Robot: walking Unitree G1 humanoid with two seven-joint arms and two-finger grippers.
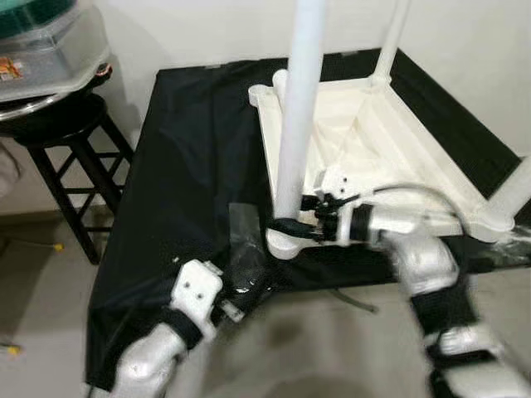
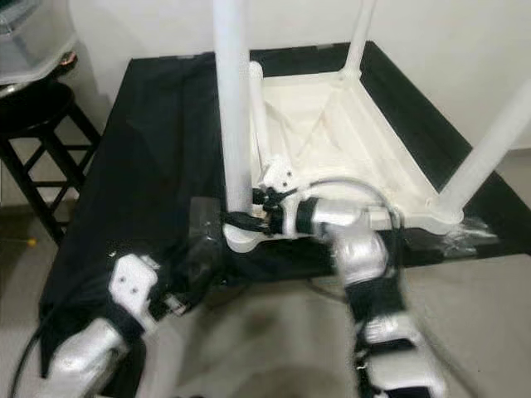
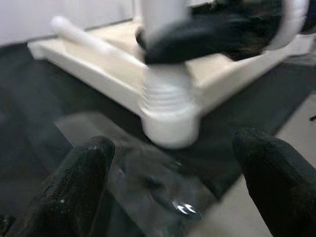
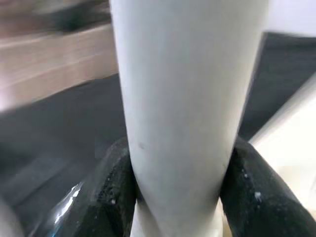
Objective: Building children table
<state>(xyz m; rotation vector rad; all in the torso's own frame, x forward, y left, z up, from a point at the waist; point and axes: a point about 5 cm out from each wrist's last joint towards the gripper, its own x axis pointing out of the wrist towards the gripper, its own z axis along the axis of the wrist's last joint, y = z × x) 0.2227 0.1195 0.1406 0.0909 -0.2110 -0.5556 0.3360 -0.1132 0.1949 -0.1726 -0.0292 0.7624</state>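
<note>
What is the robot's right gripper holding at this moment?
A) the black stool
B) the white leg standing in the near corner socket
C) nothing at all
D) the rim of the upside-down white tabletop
B: the right gripper has its black fingers pressed on either side of the white leg, low down near the corner socket of the upturned tabletop.
</note>
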